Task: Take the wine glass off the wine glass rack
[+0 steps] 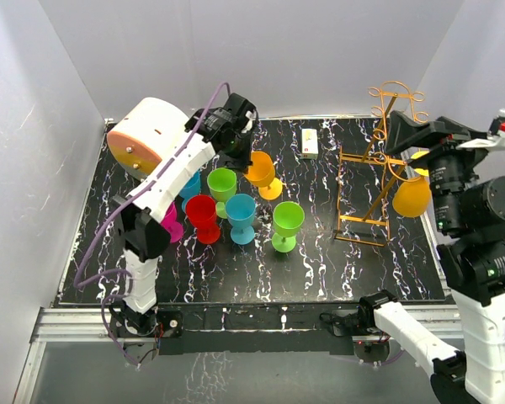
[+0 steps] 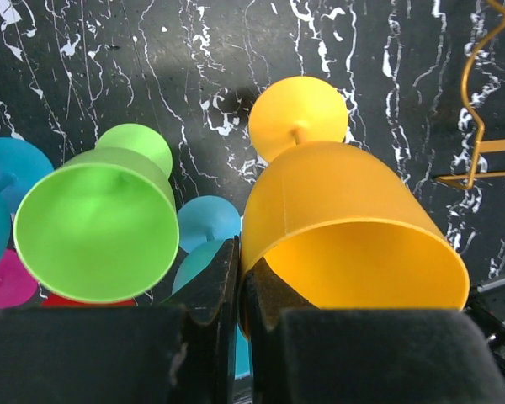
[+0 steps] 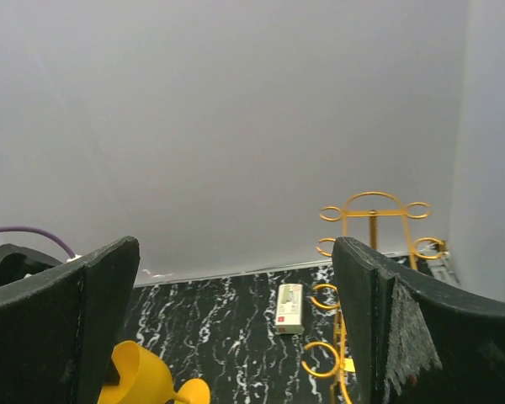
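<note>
The wine glass rack, a tall orange-gold wire frame with curled loops, stands at the right of the black marbled table; its loops also show in the right wrist view. A yellow wine glass is at the rack's right side. My right gripper hovers above it, open, with nothing between the fingers. My left gripper is shut on the rim of an orange wine glass, one finger inside the bowl and one outside.
Green, red, blue and a second green glass cluster left of centre, with teal and magenta ones under the left arm. A cream-and-orange drum lies at the back left. A small white box lies near the back wall.
</note>
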